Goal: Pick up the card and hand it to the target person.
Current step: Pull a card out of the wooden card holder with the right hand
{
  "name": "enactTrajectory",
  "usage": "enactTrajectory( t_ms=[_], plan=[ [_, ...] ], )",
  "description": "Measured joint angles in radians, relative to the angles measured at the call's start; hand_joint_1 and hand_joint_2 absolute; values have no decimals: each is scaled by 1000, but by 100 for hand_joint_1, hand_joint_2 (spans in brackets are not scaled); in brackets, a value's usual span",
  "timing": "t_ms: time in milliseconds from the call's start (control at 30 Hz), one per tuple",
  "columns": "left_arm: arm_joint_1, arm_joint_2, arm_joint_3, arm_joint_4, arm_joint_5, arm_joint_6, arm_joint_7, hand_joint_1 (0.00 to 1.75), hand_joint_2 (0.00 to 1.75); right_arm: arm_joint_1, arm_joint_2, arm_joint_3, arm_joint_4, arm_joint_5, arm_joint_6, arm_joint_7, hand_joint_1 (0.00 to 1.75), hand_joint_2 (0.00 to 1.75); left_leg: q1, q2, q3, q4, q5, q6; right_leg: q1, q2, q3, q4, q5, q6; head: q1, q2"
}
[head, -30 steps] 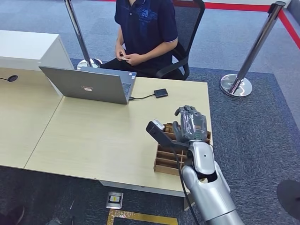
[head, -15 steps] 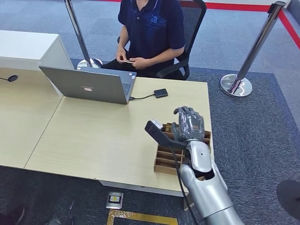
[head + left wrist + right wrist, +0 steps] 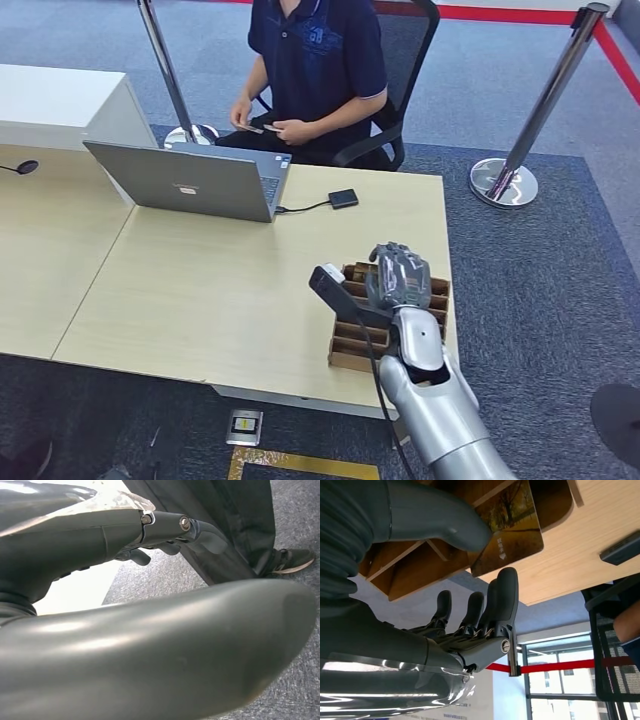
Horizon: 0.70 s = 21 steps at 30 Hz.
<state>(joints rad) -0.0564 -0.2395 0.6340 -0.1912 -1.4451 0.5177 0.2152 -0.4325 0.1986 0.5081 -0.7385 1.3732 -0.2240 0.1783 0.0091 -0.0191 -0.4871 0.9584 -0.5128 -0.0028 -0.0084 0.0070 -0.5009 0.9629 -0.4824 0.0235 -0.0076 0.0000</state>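
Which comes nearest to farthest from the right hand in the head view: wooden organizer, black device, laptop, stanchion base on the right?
1. Wooden organizer: directly under the right hand.
2. Black device: on the table beyond the hand, toward the person.
3. Stanchion base: on the carpet, off the table's far right corner.
4. Laptop: far left on the table.

Open laptop (image 3: 198, 182) on desk (image 3: 189, 290)

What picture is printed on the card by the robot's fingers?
The card shows golden-brown autumn trees with small white markings, clearest in the right wrist view.
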Motion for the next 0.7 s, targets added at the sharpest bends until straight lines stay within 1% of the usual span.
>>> enactTrajectory(
  t_ms=[100, 300, 367, 433, 500, 633, 700],
  plan=[
    [0, 0, 0, 0, -1, 0, -2, 0, 0, -1, 0, 0, 13, 1, -4, 1, 95, 175, 0, 0, 0, 0, 0, 0, 0, 0, 0, 0, 0, 0, 0, 0],
    [0, 0, 0, 0, -1, 0, -3, 0, 0, -22, 1, 0, 48, 6, -10, -2, 96, 175, 0, 0, 0, 0, 0, 0, 0, 0, 0, 0, 0, 0, 0, 0],
    [0, 0, 0, 0, -1, 0, -5, 0, 0, -25, 1, 0, 61, 8, -12, -3, 101, 175, 0, 0, 0, 0, 0, 0, 0, 0, 0, 0, 0, 0, 0, 0],
    [0, 0, 0, 0, -1, 0, -6, 0, 0, -27, 2, 0, 72, 9, -17, -5, 113, 175, 0, 0, 0, 0, 0, 0, 0, 0, 0, 0, 0, 0, 0, 0],
    [0, 0, 0, 0, -2, 0, -7, 0, 0, -33, 4, 0, 82, 9, -22, -9, 123, 175, 0, 0, 0, 0, 0, 0, 0, 0, 0, 0, 0, 0, 0, 0],
    [0, 0, 0, 0, -3, 0, -7, 0, 0, -41, 8, -1, 97, 9, -29, -18, 134, 175, 0, 0, 0, 0, 0, 0, 0, 0, 0, 0, 0, 0, 0, 0],
    [0, 0, 0, 0, -3, 0, -7, 0, 0, -44, 9, -2, 102, 8, -31, -21, 135, 175, 0, 0, 0, 0, 0, 0, 0, 0, 0, 0, 0, 0, 0, 0]
  ],
)
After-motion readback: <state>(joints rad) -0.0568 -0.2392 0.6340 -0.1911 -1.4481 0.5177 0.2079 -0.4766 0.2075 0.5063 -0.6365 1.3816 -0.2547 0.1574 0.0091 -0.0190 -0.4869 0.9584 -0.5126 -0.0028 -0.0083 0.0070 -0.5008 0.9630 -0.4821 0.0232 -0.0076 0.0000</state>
